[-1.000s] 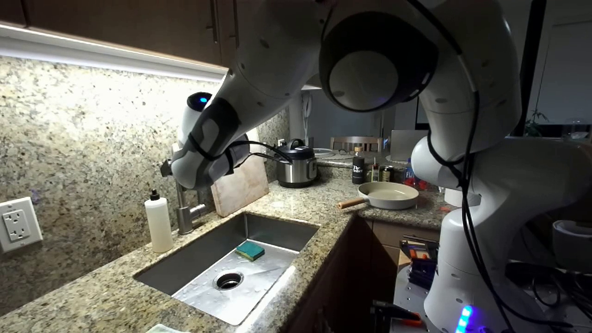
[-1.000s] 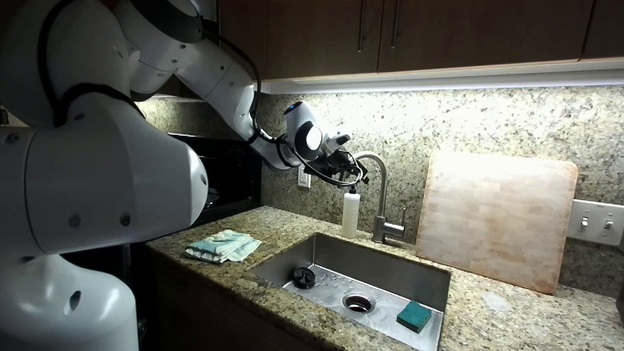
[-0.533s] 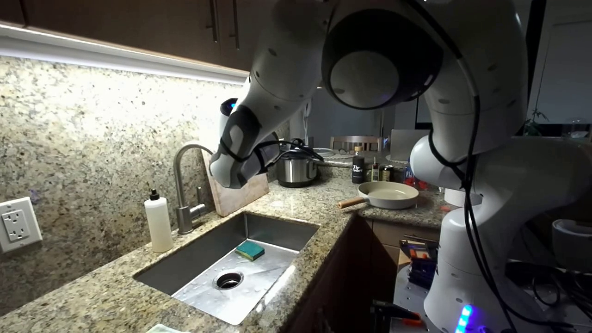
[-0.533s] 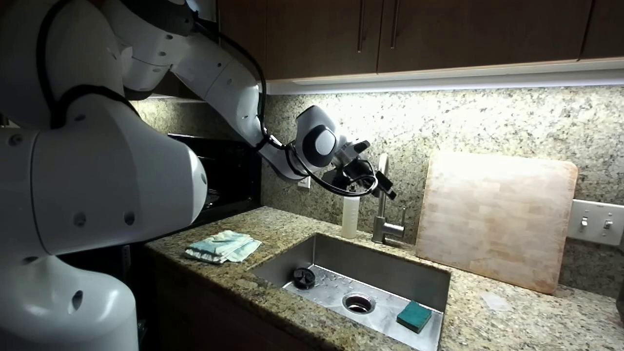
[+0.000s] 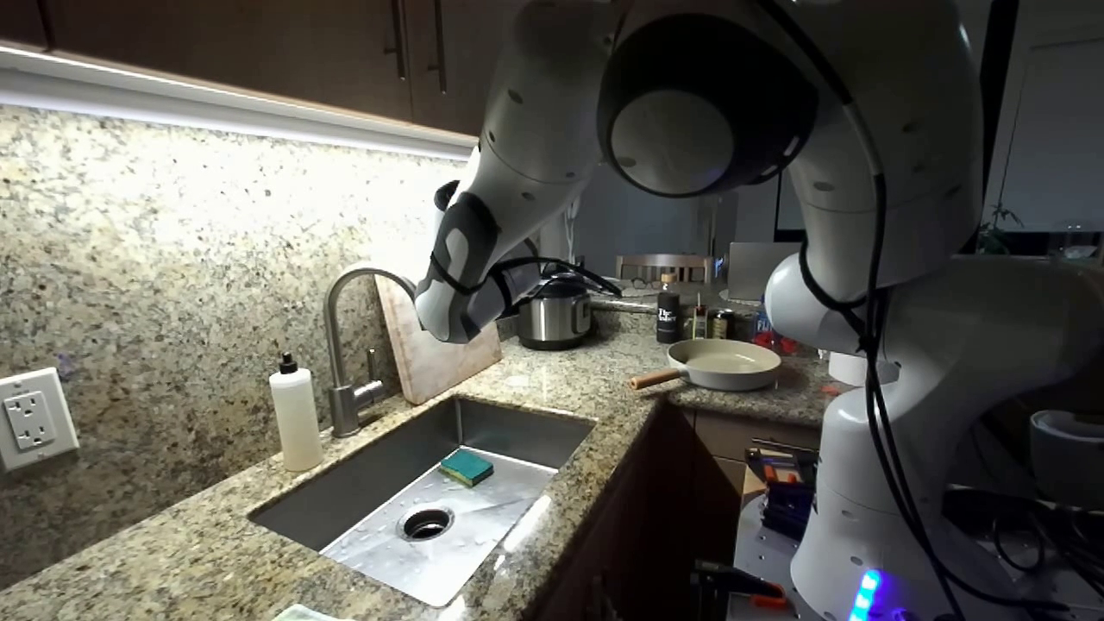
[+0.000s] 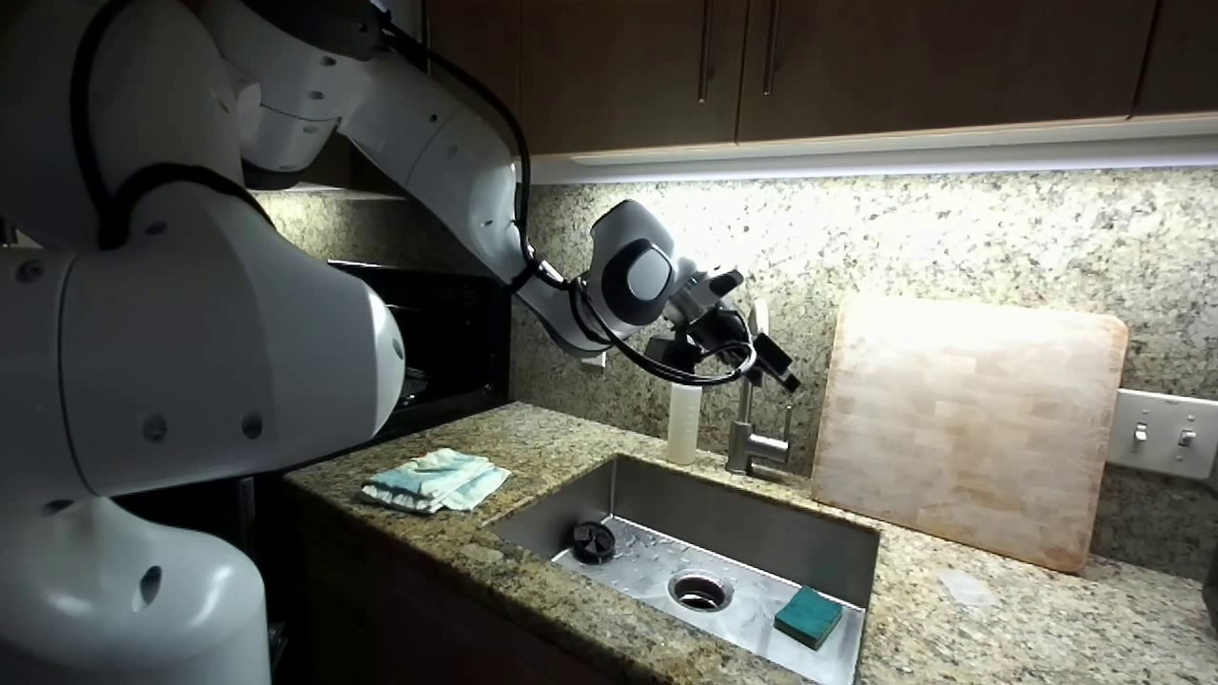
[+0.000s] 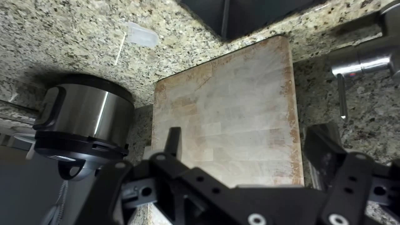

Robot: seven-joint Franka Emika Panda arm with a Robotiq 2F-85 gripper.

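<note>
My gripper (image 7: 248,140) is open and empty in the wrist view, its black fingers (image 7: 173,140) wide apart. A pale wooden cutting board (image 7: 231,106) shows between and beyond them, leaning on the granite backsplash. In an exterior view the gripper (image 6: 755,325) is in the air in front of the steel faucet (image 6: 744,442), above the sink's back edge. I cannot tell whether it touches the faucet. A white soap bottle (image 6: 683,423) stands below it on the counter. In an exterior view the arm's wrist hides the gripper. A green sponge (image 5: 467,467) lies in the sink (image 5: 362,492).
A pressure cooker (image 7: 86,112) stands beside the board. A pan (image 5: 724,366) with a wooden handle sits on the far counter. A folded cloth (image 6: 438,480) lies left of the sink. A black drain piece (image 6: 593,542) lies in the sink. Cabinets (image 6: 856,67) hang above.
The arm and gripper have moved away from above the soap bottle, along the wall toward the cutting board. The faucet's curved neck is uncovered in an exterior view. The other objects have stayed put.
</note>
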